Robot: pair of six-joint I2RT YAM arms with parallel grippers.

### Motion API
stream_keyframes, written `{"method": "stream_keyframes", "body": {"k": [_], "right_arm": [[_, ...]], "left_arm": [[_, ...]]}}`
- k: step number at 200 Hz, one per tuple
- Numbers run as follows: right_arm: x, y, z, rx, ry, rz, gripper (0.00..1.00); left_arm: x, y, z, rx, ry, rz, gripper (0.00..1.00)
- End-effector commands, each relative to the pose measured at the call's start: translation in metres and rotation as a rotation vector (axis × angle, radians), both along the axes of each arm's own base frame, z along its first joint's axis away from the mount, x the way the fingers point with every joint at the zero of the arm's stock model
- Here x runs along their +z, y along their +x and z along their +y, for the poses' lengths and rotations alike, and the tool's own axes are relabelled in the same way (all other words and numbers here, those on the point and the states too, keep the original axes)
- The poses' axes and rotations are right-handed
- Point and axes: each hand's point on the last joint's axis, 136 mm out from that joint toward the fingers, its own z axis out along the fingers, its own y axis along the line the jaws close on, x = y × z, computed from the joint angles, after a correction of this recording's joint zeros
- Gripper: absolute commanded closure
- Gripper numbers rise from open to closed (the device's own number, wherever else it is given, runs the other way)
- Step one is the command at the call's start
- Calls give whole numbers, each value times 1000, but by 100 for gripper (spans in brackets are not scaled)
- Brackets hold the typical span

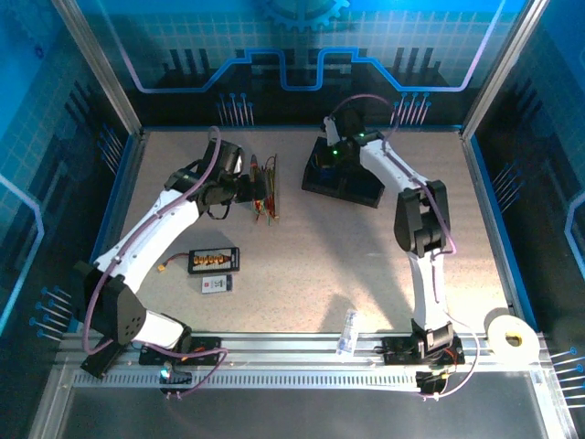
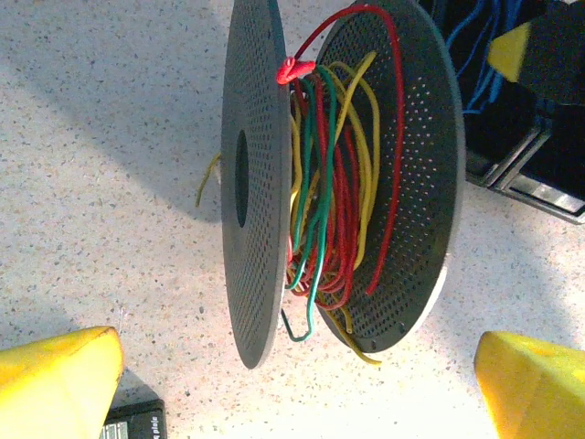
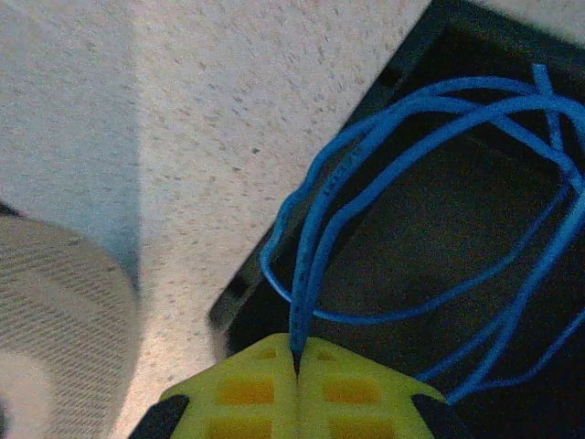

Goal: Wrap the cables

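Nearest the arm bases, well short of the spool (image 1: 266, 190), lay one roll of tape (image 1: 509, 337) far to the spool's right and one black connector board (image 1: 215, 262) just on its near side. The left gripper (image 2: 292, 366) faced the spool with its two fingers spread wide, one to each side and touching neither of the two perforated discs. This placement was judged to let it close on the spool and steady it for winding. Between the discs hung the cables (image 2: 334, 183) in three colours, red, green and yellow, looped loosely with several ends dangling below the spool. Beyond the spool to its right stood one black tray (image 1: 361, 190). Over it the right gripper (image 3: 297, 361) was pressed together on one blue cable (image 3: 300, 315), whose loops lay in the tray, probably to draw it toward the spool.
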Motion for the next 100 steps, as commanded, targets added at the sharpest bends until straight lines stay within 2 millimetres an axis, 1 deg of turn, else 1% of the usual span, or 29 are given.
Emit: {"method": "stream_keyframes", "body": {"k": [1, 45, 75, 100], "right_arm": [[66, -4, -8, -19, 69, -131, 100], [107, -29, -13, -2, 187, -195, 100], [124, -50, -15, 20, 294, -193, 100], [137, -70, -17, 45, 342, -197, 100]], "left_arm": [[16, -3, 7, 24, -9, -46, 1], [23, -4, 12, 40, -6, -58, 0], [34, -9, 16, 51, -15, -87, 1], [42, -11, 19, 55, -24, -114, 0]]}}
